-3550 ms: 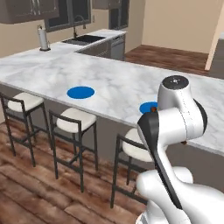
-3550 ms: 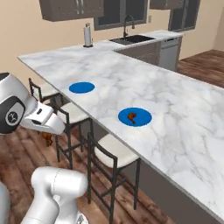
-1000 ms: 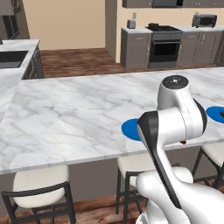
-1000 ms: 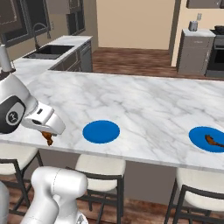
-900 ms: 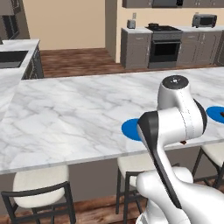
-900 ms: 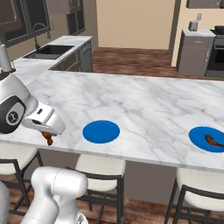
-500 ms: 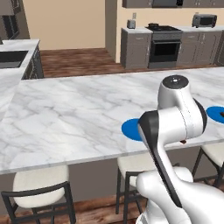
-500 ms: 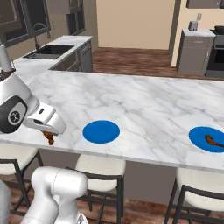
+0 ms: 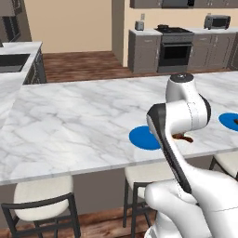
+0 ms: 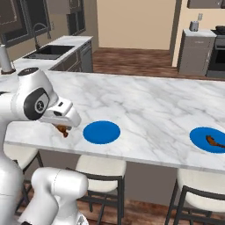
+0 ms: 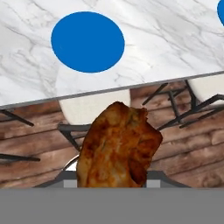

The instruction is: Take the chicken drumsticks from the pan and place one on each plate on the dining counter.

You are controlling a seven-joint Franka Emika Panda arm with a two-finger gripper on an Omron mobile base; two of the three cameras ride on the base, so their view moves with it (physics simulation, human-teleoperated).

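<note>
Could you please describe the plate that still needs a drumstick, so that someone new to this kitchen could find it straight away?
Look at the long white marble dining counter with stools tucked under its near edge. Two flat round blue plates lie near that edge, well apart. The one you want is the bare plate beside the robot's gripper, which holds a chicken drumstick; the far plate already carries a drumstick.

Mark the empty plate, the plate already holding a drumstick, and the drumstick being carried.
Empty plate (image 10: 101, 132): right base view, centre.
Filled plate (image 10: 203, 137): right base view, bare blue left part.
Carried drumstick (image 11: 118, 151): hand view, middle.
</note>
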